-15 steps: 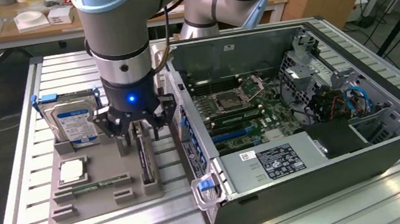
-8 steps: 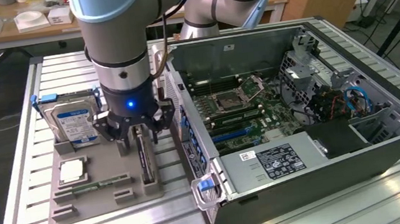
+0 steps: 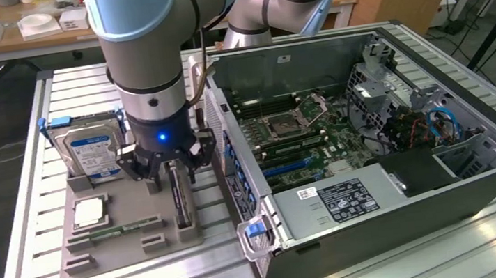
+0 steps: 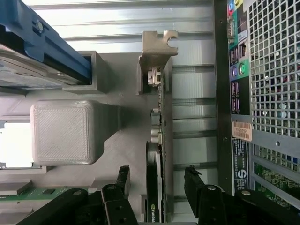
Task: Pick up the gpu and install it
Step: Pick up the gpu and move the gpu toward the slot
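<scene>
**Finding 1.** The gpu [image 3: 179, 201] stands on edge in a slot of the grey holder tray [image 3: 103, 262]. It sits just beside the open computer case [image 3: 408, 229], on the exterior view's left of it.

**Finding 2.** The card's long axis runs parallel to the case's rear panel [image 4: 239, 93]. Its silver bracket [image 4: 157, 47] is at 1 end.

**Finding 3.** The gripper [image 3: 171, 178] is directly above the card and released. Its 2 fingers [image 4: 123, 180] are spread, 1 on each flat face, with a gap visible on both sides. It grasps nothing.

**Judgement.** The approach is vertical and the closing line runs across the card's thickness.
</scene>
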`<state>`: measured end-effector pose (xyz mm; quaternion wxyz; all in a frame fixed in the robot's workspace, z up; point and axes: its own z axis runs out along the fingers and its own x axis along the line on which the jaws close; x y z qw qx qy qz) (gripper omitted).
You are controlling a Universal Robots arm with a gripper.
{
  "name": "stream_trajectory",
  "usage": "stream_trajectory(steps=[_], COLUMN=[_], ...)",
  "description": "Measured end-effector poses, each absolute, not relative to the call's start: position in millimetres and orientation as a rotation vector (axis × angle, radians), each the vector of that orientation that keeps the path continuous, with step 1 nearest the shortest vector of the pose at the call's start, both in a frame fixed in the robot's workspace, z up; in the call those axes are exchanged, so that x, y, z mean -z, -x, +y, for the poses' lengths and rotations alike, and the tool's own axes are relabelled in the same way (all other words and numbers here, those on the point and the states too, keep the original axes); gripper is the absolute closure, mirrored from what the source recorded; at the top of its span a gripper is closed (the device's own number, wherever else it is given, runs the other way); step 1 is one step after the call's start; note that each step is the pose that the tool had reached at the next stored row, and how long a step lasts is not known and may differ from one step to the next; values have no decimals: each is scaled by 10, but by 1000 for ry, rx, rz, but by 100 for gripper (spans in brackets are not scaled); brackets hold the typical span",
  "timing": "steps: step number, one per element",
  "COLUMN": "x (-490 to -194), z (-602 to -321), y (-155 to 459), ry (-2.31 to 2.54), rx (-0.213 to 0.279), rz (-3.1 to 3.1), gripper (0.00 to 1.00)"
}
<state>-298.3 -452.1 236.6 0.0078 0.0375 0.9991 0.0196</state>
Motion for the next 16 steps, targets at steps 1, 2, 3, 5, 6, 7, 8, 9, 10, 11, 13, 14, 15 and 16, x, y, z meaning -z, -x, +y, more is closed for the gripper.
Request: stream_trajectory(steps=[1,2,3,5,6,7,8,9,10,11,13,14,15,16], x=[-2365,-2365,-2365,-2365,-2365,-2365,-2365,-2365,-2365,-2365,-2365,-2365,-2365,-2365], z=[-4519,-4519,-4519,-4519,-4519,-4519,-4519,-4519,-4519,-4519,-4519,-4519,-4519,-4519], y=[2983,2984,2984,2983,2983,2983,2983,2983,2983,2983,2983,2983,2983,2983], ry=[-117,-117,-117,-117,-117,-117,-117,-117,-117,-117,-117,-117,-117,-117], rx=[-61,-61,-61,-61,-61,-61,-61,-61,-61,-61,-61,-61,-61,-61], rz=[3123,3123,3123,3123,3123,3123,3123,3123,3123,3123,3123,3123,3123,3123], gripper=[41,41,41,41,41,41,41,41,43,43,49,56,56,56])
